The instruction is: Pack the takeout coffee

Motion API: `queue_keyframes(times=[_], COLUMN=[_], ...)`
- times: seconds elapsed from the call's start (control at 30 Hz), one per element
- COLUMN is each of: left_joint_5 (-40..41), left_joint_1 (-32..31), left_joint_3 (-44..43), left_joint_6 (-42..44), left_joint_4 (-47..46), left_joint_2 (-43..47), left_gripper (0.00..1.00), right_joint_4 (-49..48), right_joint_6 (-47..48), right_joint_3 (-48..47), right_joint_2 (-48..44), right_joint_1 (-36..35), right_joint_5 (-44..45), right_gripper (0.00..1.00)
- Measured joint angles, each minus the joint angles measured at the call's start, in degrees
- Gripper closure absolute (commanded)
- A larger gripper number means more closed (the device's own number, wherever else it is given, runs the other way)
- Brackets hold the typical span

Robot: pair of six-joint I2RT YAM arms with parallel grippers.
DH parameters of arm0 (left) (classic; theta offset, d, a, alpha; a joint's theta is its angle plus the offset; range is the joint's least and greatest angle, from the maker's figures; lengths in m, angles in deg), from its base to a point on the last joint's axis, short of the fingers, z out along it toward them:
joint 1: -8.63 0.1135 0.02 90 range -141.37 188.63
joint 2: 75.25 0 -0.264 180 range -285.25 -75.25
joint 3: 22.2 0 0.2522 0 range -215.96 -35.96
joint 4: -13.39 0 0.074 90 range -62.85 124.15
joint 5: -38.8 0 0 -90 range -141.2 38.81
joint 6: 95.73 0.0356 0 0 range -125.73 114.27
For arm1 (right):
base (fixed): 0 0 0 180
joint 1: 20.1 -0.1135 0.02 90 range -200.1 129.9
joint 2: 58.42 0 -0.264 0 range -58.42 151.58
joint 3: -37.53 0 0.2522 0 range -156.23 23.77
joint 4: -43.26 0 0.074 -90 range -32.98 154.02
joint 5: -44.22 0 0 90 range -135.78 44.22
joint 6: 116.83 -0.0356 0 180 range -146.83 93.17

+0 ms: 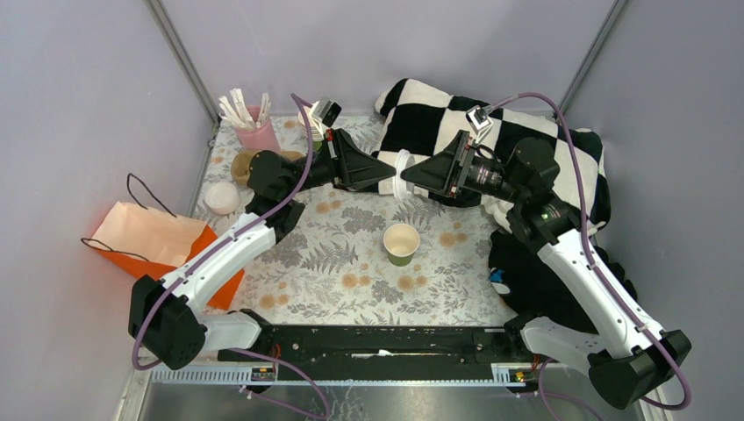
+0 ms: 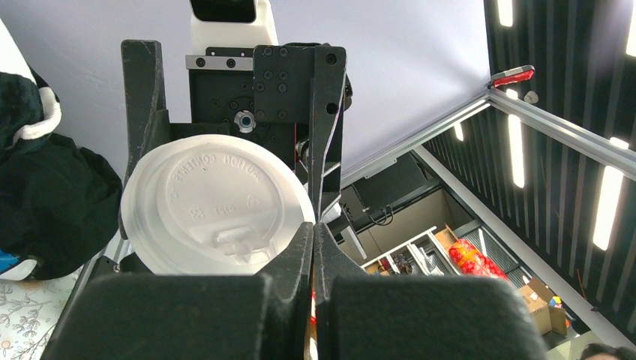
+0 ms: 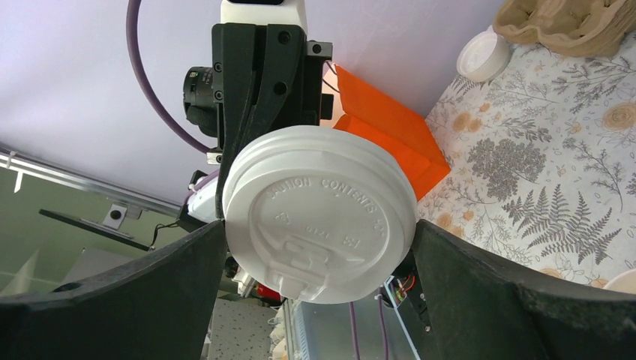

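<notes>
Closest in: got the green cup (image 1: pixel 401 243) standing upright on the floral table cover (image 1: pixel 351 281), out in front of both arm bases. No lid on it, pale inside, can't tell about any liquid. Probably parked in the open like that to leave room for coming down on it from above. So not a finished takeout coffee yet, just the bottom half of one.

Off to the left, seeing an orange paper bag (image 1: pixel 153 237) standing open at the cover's edge, black handles trailing, nothing visible inside. Guessing that as the packing spot.

Further back and up in the air: the white lid (image 3: pixel 315 187), held on edge between the two grippers. Looks pinched at the rim by the left gripper (image 2: pixel 313 232), jaws fully closed. Right gripper (image 3: pixel 319 229) spread wide, one finger either side of the lid, can't tell about actual contact. Reads like a handover, trading a rim pinch for a hold better suited to pressing the lid down flat.

Behind all that, back left: a loose lid (image 1: pixel 221 197) flat on the table, a brown pulp carrier (image 1: pixel 248 162) with contents hard to make out, and a pink holder (image 1: pixel 257 133) with white sticks standing in it. Checked blanket (image 1: pixel 439 110) bunched along the far right
</notes>
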Motion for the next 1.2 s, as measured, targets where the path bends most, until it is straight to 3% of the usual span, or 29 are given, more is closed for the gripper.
queue_keyframes(times=[1.2], left_joint_5=[0.02], left_joint_1=[-0.57], left_joint_3=[-0.46], left_joint_6=[0.28], left_joint_4=[1.14], left_joint_2=[-0.33], left_gripper=[1.0], right_joint_4=[0.79], right_joint_6=[-0.11], right_joint_3=[0.28], right_joint_2=[0.0], right_joint_1=[0.0], right_joint_5=[0.04], right_gripper=[0.04])
